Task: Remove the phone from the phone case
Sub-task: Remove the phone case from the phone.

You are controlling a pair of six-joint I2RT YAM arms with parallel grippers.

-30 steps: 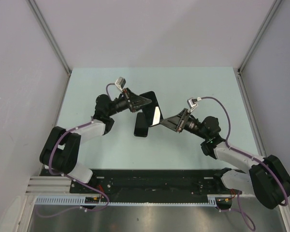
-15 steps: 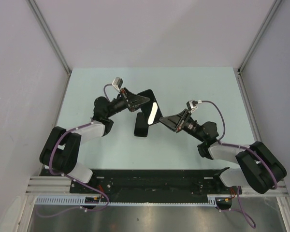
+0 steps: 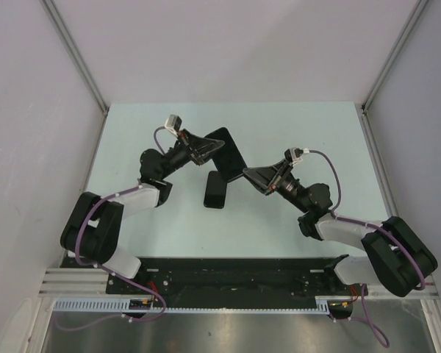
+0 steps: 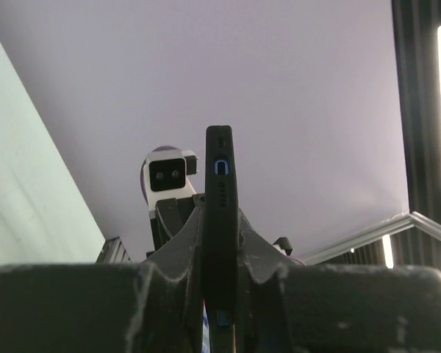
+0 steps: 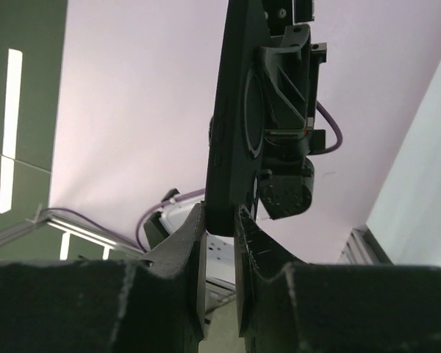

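Two grippers, one object. The left gripper (image 3: 213,145) and right gripper (image 3: 248,174) are both clamped on the same black slab, taken to be the phone case (image 3: 226,152).

Top view:
- The case hangs in the air over the middle of the table (image 3: 316,132), long axis running from 10 o'clock to 4 o'clock.
- Left jaws are closed on its 10 o'clock end, right jaws on its 4 o'clock end.
- Its upper face reads plain dark.
- A second dark flat rectangle (image 3: 215,190) with rounded corners lies on the table at about 7 o'clock of the case, close by. Cannot tell what it is from here.

Left wrist view:
- The case is seen edge-on and upright, pinched between the two fingers at 6 o'clock.
- Its narrow edge shows a slot-shaped port with a bluish rim and rows of small holes above and below it.
- The other arm's white wrist camera (image 4: 166,175) sits behind the case at about 10 o'clock.
- Background is wall, with the pale table top at the left and dark frame parts with light strips at the right.

Right wrist view:
- The case rises from the finger pinch at 6 o'clock towards 12 o'clock, tilted slightly.
- The fingers press on both of its flat faces.
- The left gripper's body grips the far end at about 1 o'clock.

Phone: no white back shows in any view. It cannot be told apart from the shell, so whether it sits inside is not visible.
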